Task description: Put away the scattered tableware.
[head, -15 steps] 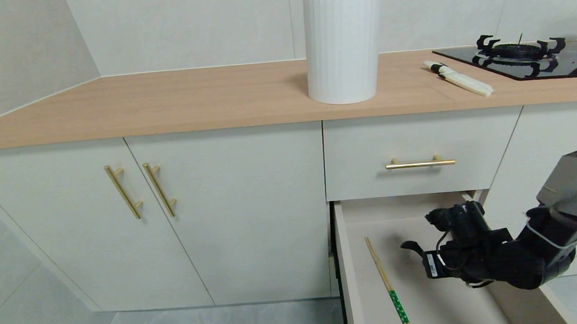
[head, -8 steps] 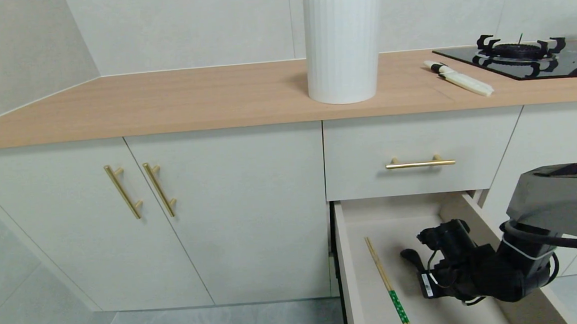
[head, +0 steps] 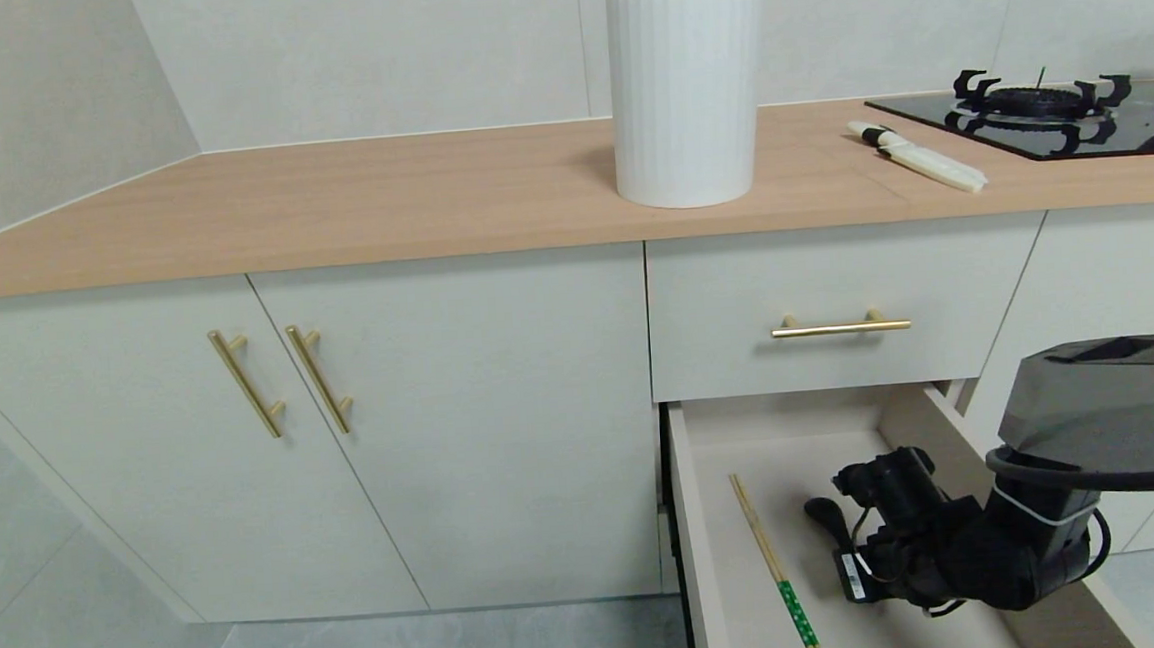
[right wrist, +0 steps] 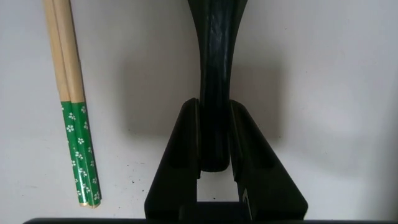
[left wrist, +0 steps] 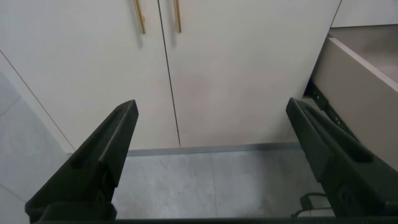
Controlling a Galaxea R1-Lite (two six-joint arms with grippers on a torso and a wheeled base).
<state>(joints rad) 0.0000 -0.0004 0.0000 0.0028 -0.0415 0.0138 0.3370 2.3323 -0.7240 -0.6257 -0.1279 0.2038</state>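
Note:
A pair of wooden chopsticks (head: 773, 560) with green patterned ends lies on the floor of the pulled-out lower drawer (head: 697, 537). Beside them, my right gripper (head: 847, 536) is low inside the drawer, shut on the handle of a black spoon (head: 826, 513). In the right wrist view the black spoon (right wrist: 214, 81) runs between the fingers (right wrist: 186, 134), with the chopsticks (right wrist: 71, 106) lying alongside, apart from it. My left gripper (left wrist: 214, 149) is open and holds nothing, hanging low before the cabinet doors. A white object (head: 917, 156) lies on the countertop.
A tall white ribbed container (head: 685, 87) stands on the wooden countertop (head: 329, 199). A black gas stove (head: 1055, 114) is at the far right. The upper drawer (head: 836, 303) is closed above the open one. Two cabinet doors with gold handles (head: 280, 382) are on the left.
My right gripper has sunk lower into the open drawer with the black spoon, shifting slightly toward the chopsticks. The chopsticks have stayed where they were.

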